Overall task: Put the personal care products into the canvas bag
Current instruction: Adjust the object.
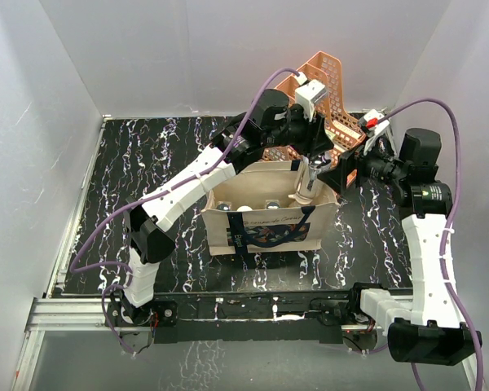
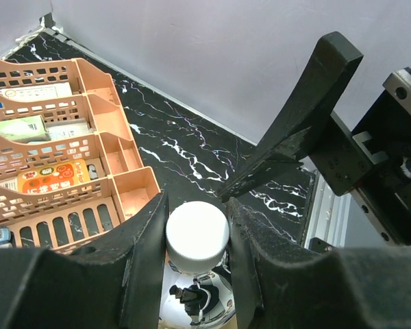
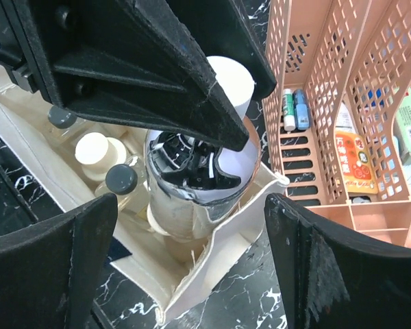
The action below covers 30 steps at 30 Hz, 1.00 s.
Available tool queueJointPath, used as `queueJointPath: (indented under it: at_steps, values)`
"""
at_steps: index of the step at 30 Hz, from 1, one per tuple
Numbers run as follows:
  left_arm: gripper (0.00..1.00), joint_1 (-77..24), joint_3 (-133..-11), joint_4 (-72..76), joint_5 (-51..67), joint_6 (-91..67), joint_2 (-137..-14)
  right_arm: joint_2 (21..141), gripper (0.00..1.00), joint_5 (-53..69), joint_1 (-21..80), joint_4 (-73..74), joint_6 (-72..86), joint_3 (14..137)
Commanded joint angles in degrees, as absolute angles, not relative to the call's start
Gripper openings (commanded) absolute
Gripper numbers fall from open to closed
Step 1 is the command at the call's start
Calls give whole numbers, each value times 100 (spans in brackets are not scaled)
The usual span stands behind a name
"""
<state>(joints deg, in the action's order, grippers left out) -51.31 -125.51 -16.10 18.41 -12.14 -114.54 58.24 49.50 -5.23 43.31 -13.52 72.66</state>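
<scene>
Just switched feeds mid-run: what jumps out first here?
The left gripper clamps a silver bottle by its white cap at the right end of the canvas bag, where other bottles already sit. The right gripper is open beside that end, with the peach organizer behind.

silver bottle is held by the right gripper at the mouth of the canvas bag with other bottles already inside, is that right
Not quite: the left gripper holds the silver bottle, clamped on its white cap, as the left wrist view shows. The right gripper is open. The rest stands: canvas bag mouth, other bottles inside.
</scene>
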Motion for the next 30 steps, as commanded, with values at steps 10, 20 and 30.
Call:
queueJointPath:
  at_steps: [10,20,30]
  values:
    - [0,-5156,-12809,-1432,2228,-2255,-10913,5830,98,4552,131,2374,-809,6649]
    - [0,-5151,-12756,-1465,2400,-2443,-10826,5709,89,3497,238,2072,-848,6364]
    - [0,-5033,-12409,-1392,2705,-2607,-10661,5417,77,2726,238,2558,-1430,6464]
